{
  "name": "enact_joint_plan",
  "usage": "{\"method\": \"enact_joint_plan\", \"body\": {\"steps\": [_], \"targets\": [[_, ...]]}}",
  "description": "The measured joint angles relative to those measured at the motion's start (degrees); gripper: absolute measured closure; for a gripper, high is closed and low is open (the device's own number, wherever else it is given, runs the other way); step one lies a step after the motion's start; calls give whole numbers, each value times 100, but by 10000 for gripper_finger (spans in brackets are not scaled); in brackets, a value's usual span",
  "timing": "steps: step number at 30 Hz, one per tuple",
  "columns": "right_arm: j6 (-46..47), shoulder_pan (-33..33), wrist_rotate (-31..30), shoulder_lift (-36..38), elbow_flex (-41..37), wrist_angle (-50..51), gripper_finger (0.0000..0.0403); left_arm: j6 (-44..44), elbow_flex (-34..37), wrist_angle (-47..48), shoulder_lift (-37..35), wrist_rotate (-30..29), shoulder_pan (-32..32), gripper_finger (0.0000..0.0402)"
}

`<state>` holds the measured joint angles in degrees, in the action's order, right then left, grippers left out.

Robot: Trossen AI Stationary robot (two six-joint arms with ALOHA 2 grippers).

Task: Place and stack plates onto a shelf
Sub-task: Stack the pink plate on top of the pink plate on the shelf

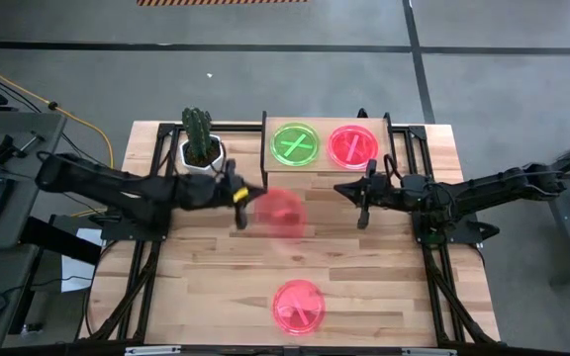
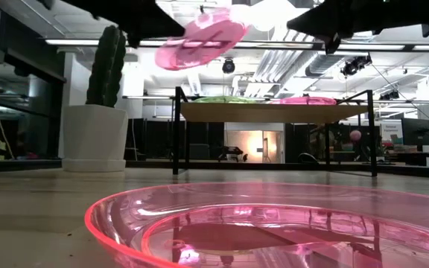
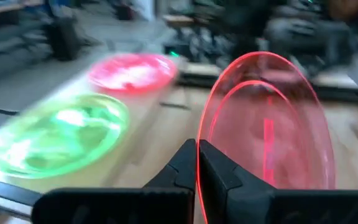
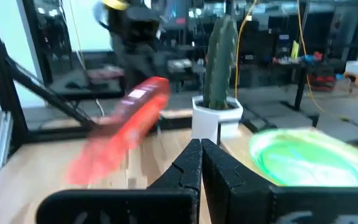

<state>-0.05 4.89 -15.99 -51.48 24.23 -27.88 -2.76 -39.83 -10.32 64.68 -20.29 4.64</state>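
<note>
Left gripper (image 1: pixel 239 197) pinching pink plate (image 1: pixel 279 213) by its rim, held tilted above my table, just before shelf (image 1: pixel 384 168). Right gripper (image 1: pixel 362 194) pressed together, empty, beside shelf. Another pink plate (image 1: pixel 298 306) on table.

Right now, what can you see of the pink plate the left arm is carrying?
The pink plate is a round, translucent plastic disc with a raised rim and a stripe mark. The left gripper pinches its edge between shut fingers and holds it tilted in the air, above the tabletop and in front of the shelf. Nothing else touches it.
</note>
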Motion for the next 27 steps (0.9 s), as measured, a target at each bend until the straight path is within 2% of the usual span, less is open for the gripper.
{"method": "enact_joint_plan", "body": {"steps": [6, 9, 16, 27], "targets": [[-159, 2, 570, 0, 0, -535, 402, -281, 0, -1218, 231, 38, -1015, 401], [-173, 2, 683, 2, 0, -617, 402, -492, -94, -1499, 383, 265, -1482, 401], [-300, 2, 711, 2, 0, -667, 402, -624, -1342, -735, 1128, 629, -2035, 401], [-300, 4, 851, 2, 0, -669, 402, -574, -3985, 740, 3063, 631, -2506, 401]]}}
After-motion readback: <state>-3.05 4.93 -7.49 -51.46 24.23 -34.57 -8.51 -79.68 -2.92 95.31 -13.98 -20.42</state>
